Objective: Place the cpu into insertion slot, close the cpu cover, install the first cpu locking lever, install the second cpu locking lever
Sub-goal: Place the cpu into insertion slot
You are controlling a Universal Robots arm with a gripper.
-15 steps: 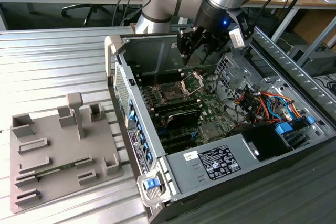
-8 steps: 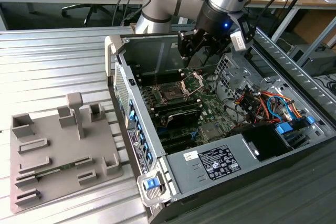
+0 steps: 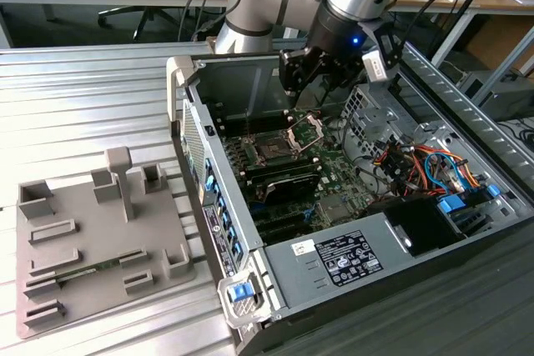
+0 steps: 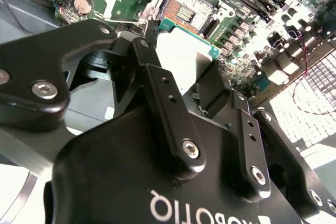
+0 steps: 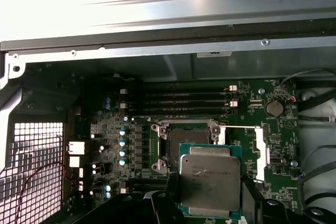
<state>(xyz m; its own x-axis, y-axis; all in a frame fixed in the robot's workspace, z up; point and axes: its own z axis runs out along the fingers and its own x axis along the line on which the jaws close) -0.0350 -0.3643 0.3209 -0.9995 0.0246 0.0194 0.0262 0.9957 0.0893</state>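
My gripper is shut on the cpu, a silver-topped square chip on a green board, with one black finger on each side of it. In both wrist views the chip hangs above the motherboard, just off the insertion slot, whose dark centre lies bare. The cpu cover is swung open beside the slot. In the second wrist view the cpu looks bright between the fingers, with the insertion slot beyond it. In the exterior view the gripper hovers inside the case above the slot and the raised cover.
The open computer case lies on a ribbed metal table. Memory slots run beside the socket. Coloured cables and a power supply fill the exterior view's right. A grey fixture tray sits at its left.
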